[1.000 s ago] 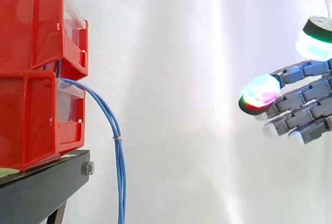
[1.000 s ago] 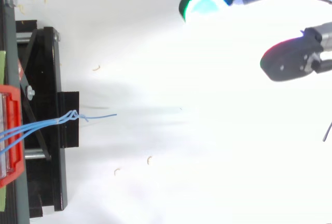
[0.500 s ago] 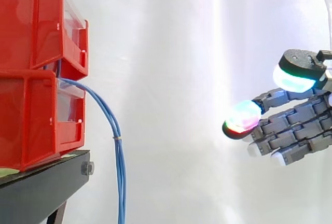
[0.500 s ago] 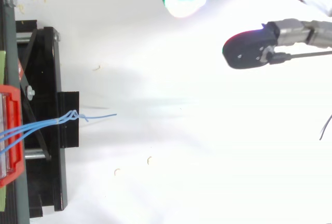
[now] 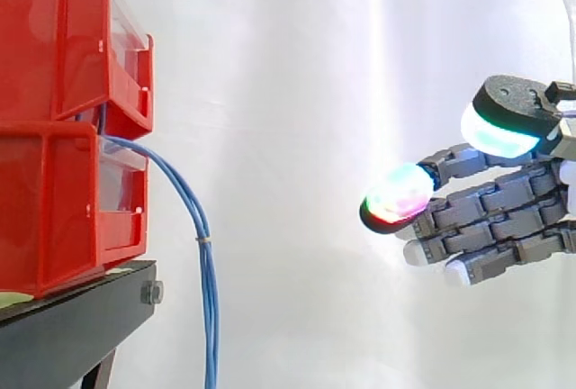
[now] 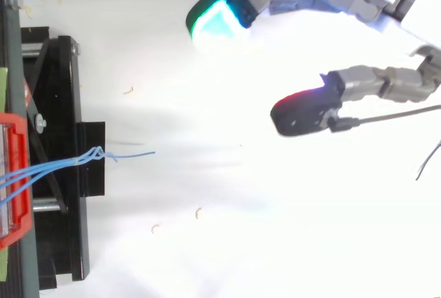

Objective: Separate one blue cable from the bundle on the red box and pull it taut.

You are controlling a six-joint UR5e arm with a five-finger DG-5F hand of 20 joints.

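Observation:
A bundle of thin blue cables (image 5: pixel 200 227) comes out between the two stacked red boxes (image 5: pixel 63 128), arcs over the lower box's front and hangs straight down, tied by a small band. From above, the blue cables (image 6: pixel 65 165) run off the box and one strand sticks out to the right. My hand (image 5: pixel 490 218) is at the right of the side view, well apart from the cables and about level with the bundle's band. Its fingers are straight and spread toward the boxes, with the thumb above. In the top view the hand (image 6: pixel 365 84) holds nothing.
The red boxes stand on a black stand (image 5: pixel 72 326), whose frame (image 6: pixel 62 174) lies at the left of the top view. A white curtain is behind. Small pale scraps (image 6: pixel 198 212) lie on the white floor. Open room lies between the hand and the cables.
The hand has moved left toward the boxes and cables, and slightly lower in the side view. The cables have not moved.

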